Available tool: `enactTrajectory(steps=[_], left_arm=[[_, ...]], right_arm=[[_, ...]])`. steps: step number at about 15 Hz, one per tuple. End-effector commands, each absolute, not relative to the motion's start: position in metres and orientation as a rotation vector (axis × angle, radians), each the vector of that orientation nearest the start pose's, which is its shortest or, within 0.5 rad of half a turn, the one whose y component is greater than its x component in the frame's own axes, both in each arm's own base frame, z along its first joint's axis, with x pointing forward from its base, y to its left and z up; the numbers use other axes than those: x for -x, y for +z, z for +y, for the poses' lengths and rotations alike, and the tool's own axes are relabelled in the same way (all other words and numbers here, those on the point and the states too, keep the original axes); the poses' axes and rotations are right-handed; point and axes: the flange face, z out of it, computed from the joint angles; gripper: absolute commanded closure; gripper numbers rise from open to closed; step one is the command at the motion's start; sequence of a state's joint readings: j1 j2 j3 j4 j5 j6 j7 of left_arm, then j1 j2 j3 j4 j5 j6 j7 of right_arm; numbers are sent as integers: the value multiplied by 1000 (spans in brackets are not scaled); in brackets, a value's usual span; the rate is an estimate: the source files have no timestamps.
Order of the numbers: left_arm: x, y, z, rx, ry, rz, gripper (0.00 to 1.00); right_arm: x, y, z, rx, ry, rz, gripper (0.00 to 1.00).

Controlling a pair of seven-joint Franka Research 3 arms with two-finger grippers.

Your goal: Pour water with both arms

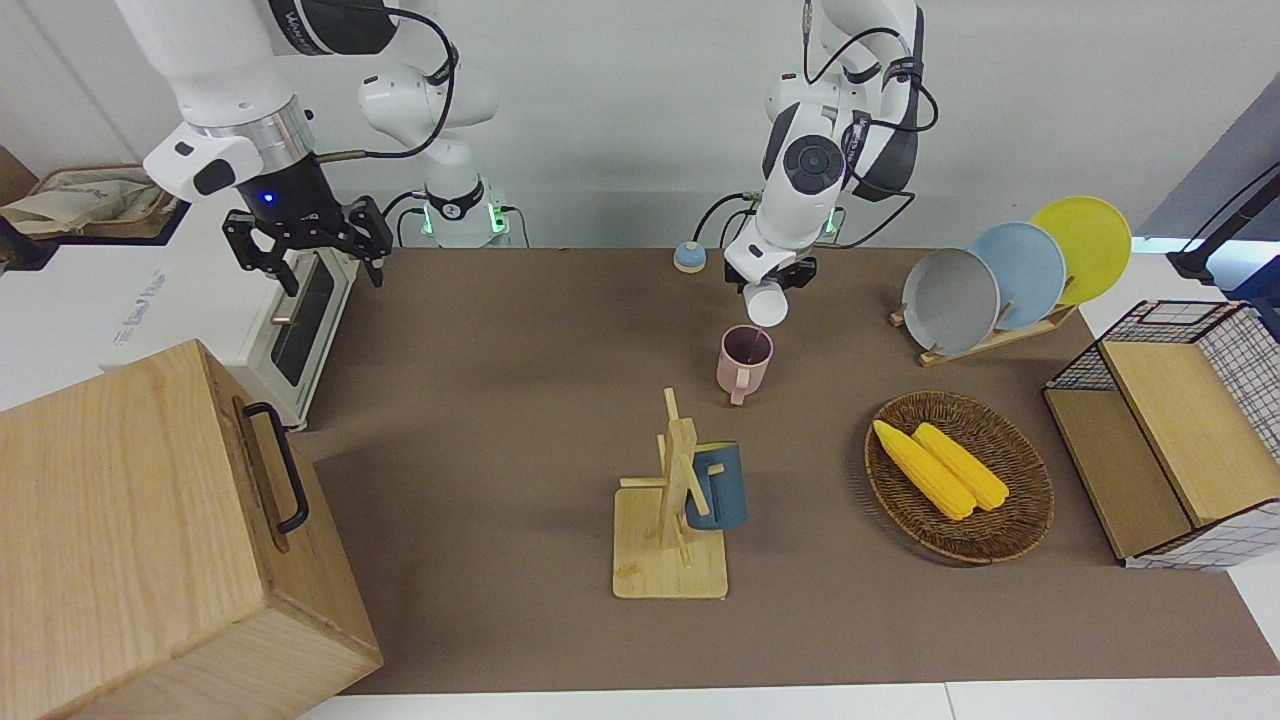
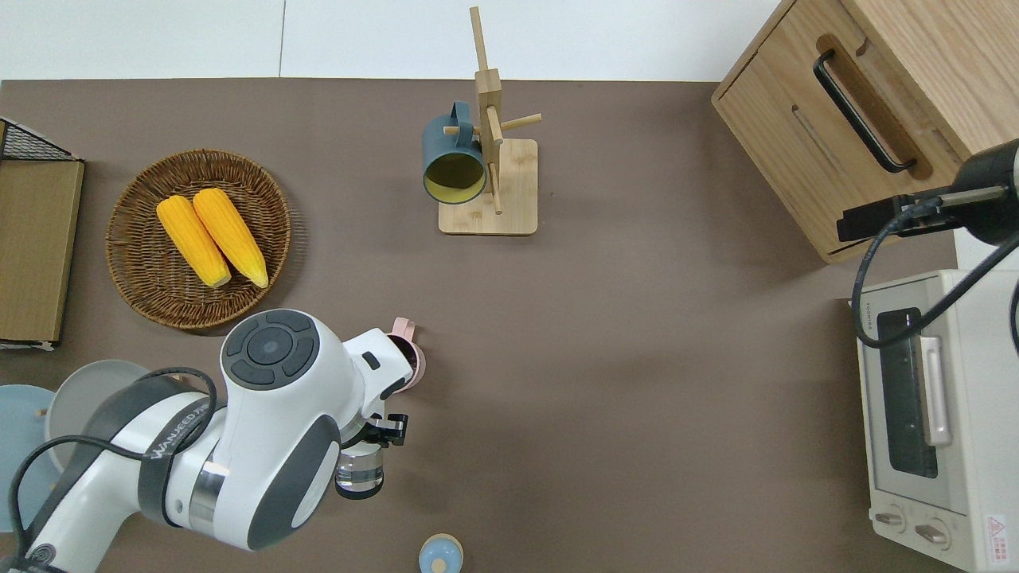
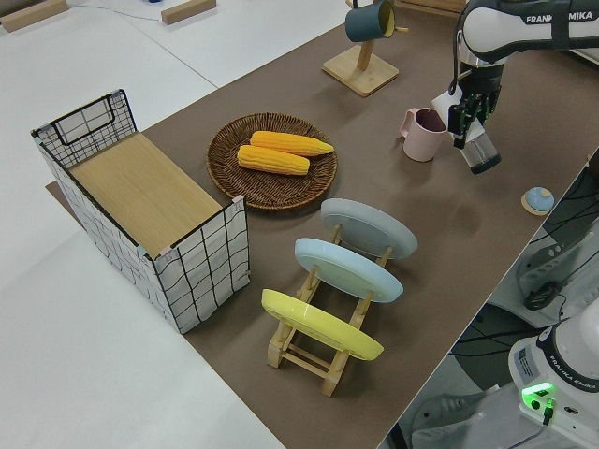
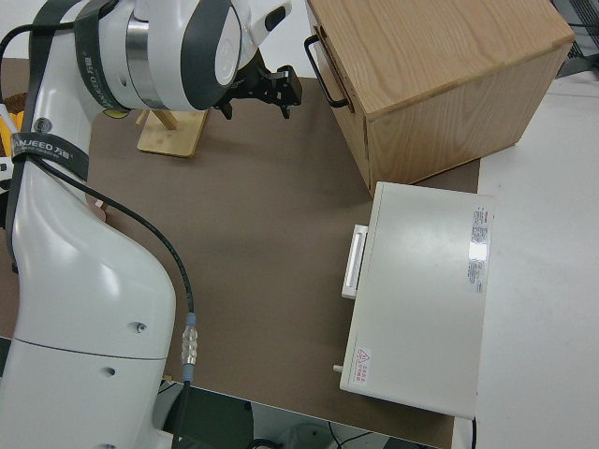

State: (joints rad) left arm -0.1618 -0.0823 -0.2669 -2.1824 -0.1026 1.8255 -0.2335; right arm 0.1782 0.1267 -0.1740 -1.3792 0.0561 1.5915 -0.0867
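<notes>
- The left gripper [image 1: 781, 282] holds a white-topped clear shaker [image 1: 768, 302], its fingers clamped on it. The shaker is tipped over, mouth toward the pink mug [image 1: 745, 362], which stands upright mid-table.
- A small blue knob-topped lid [image 1: 688, 257] lies by the table edge nearest the robots.
- The right gripper [image 1: 306, 243] is parked, fingers spread wide with nothing between them.
- A white toaster oven [image 2: 927, 414] sits at the right arm's end of the table; a rack of plates [image 1: 1010, 275] stands at the left arm's end.
- Farther out lies a wicker basket [image 1: 1020, 520] with two corn cobs [image 1: 940, 468].
- A blue mug [image 1: 718, 487] hangs on the wooden stand [image 1: 668, 540] toward the edge farthest from the robots.
- A wooden box [image 1: 150, 540] fills the farthest corner at the right arm's end.
</notes>
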Motion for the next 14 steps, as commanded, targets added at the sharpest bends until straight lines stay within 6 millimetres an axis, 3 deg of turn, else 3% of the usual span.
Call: enactTrajectory(steps=[1,7,14], left_arm=[[-428,420,-207,3066,391,216,1000],[-403,418,-197,3128,76,197,1000],[-407,422,-198,3142,9,182,1000]], right_arm=[[-594,645,16,3098,-146,-169,9],[-594,645,16,3098,-146,-169,9],[-594,645,16,3098,-146,-169,9]])
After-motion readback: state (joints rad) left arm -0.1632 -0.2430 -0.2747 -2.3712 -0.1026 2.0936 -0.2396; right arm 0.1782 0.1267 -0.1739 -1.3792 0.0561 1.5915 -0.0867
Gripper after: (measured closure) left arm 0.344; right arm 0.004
